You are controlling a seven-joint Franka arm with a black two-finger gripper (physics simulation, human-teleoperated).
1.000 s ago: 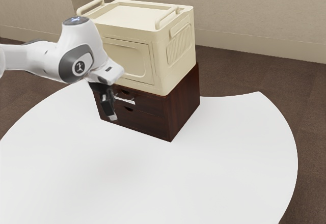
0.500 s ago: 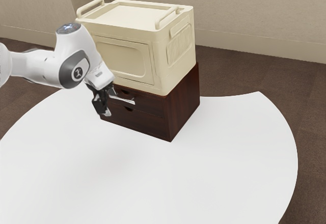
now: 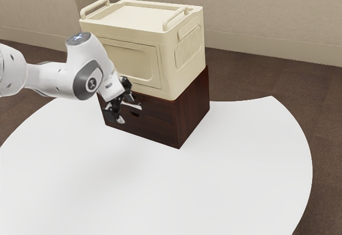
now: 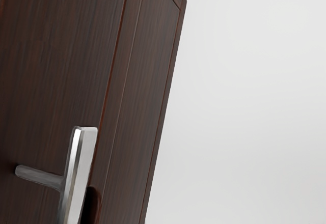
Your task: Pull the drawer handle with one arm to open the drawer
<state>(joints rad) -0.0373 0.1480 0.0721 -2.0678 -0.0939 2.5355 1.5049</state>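
Note:
My gripper (image 3: 125, 109) is open in front of the dark brown cabinet (image 3: 155, 130), one finger above the other. The silver drawer handle (image 3: 132, 106) stands out from the upper drawer's front, level with the space between the fingertips; the hand hides part of it. Contact with the handle cannot be made out. In the wrist view the handle (image 4: 76, 175) runs to the lower edge, with one grey post joining it to the wood-grained drawer front (image 4: 56, 71). The upper drawer looks closed in the exterior view.
A cream storage box (image 3: 131, 61) with two raised handles sits on top of the cabinet. The white round table (image 3: 214, 181) extends in front of the cabinet and to the exterior view's right. A dark cutout (image 4: 91, 203) lies beside the handle.
Over the last half second my hand has turned and moved toward the exterior view's right, closer to the handle. The cabinet and box have stayed where they were.

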